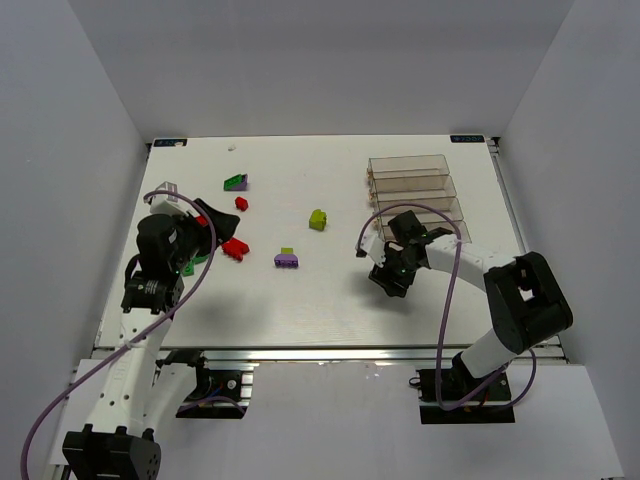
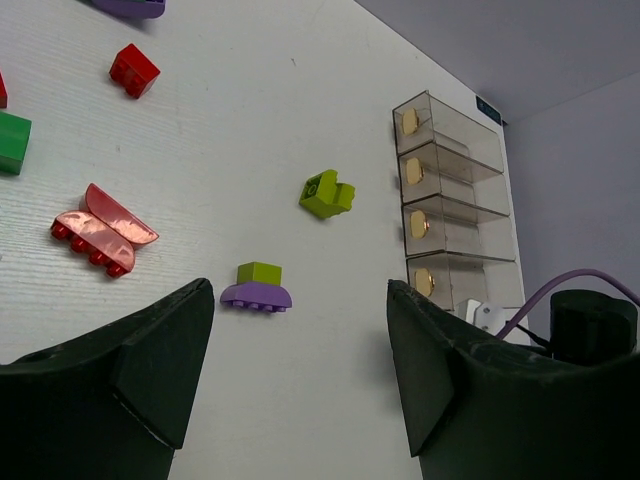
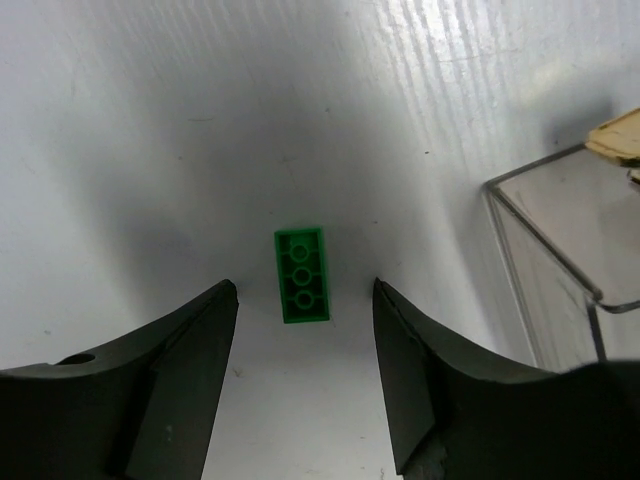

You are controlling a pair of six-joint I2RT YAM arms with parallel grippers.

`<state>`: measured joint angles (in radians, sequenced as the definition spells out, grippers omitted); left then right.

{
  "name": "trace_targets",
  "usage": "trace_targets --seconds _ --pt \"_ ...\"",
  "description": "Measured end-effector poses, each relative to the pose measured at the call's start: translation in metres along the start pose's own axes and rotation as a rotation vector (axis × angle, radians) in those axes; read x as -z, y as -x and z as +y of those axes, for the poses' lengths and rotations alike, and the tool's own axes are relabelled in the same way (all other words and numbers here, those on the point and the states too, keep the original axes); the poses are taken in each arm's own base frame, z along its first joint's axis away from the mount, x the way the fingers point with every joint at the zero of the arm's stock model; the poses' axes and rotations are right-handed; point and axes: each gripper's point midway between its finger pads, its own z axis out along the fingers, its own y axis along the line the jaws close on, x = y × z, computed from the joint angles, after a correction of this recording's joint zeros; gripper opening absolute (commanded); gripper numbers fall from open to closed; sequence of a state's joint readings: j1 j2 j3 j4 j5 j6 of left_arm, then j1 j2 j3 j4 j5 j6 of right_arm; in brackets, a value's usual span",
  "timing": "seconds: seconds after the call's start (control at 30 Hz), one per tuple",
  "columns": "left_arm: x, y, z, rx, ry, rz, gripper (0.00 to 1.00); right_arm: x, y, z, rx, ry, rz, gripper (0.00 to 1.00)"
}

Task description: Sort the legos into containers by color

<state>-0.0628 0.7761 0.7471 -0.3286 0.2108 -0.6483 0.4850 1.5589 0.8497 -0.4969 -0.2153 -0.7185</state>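
My right gripper (image 3: 304, 290) is open, low over the table, with a green brick (image 3: 301, 275) lying underside up just ahead of and between its fingertips, not touching them. In the top view this gripper (image 1: 389, 284) hides that brick. The clear containers (image 1: 412, 188) stand in a row at the back right, and one corner (image 3: 556, 240) shows beside the right gripper. My left gripper (image 2: 298, 292) is open and empty above the table at the left (image 1: 221, 220). Ahead of it lie a purple piece with a yellow-green brick on it (image 2: 257, 287), a yellow-green brick (image 2: 326, 194) and red bricks (image 2: 98, 231).
More legos lie at the left: a small red brick (image 2: 133, 70), a green brick (image 2: 12, 142) and a green-and-purple piece (image 1: 236, 182). White walls close in the table on three sides. Purple cables loop beside both arms.
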Motion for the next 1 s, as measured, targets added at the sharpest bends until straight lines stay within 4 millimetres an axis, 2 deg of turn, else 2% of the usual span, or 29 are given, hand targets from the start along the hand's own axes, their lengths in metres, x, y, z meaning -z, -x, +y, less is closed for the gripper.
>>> trace_targets --seconds 0.1,0.2,0.3,0.33,0.43,0.53,0.67,0.83,0.9,1.0 --pt "-0.001 -0.001 0.000 0.004 0.002 0.004 0.80 -0.002 0.002 -0.004 0.010 -0.018 -0.011 0.53" --pt "-0.002 -0.001 0.000 0.009 0.000 0.006 0.80 -0.003 0.004 -0.006 0.016 -0.028 -0.024 0.50" --pt "-0.002 0.000 -0.002 0.013 -0.010 0.001 0.80 -0.003 0.007 -0.008 0.030 -0.041 -0.042 0.36" --pt "-0.002 0.001 -0.003 0.014 -0.014 -0.001 0.80 -0.003 0.007 -0.008 0.034 -0.043 -0.046 0.24" --pt "-0.002 0.002 -0.004 0.019 -0.018 -0.003 0.80 -0.003 0.008 -0.009 0.052 -0.043 -0.050 0.09" --pt "-0.002 0.001 -0.005 0.020 -0.020 -0.001 0.80 -0.002 0.009 -0.006 0.070 -0.027 -0.056 0.00" --pt "-0.003 0.000 -0.006 0.022 -0.034 0.001 0.80 0.012 0.016 0.014 0.115 0.045 -0.109 0.00" --pt "-0.007 -0.012 -0.005 0.033 -0.057 0.041 0.81 0.056 0.050 0.034 0.179 0.085 -0.280 0.00" --pt "-0.010 -0.018 -0.005 0.039 -0.070 0.064 0.81 0.075 0.070 0.031 0.188 0.079 -0.354 0.00" --pt "-0.012 -0.026 -0.007 0.050 -0.098 0.099 0.81 0.094 0.084 0.014 0.153 0.046 -0.420 0.00"
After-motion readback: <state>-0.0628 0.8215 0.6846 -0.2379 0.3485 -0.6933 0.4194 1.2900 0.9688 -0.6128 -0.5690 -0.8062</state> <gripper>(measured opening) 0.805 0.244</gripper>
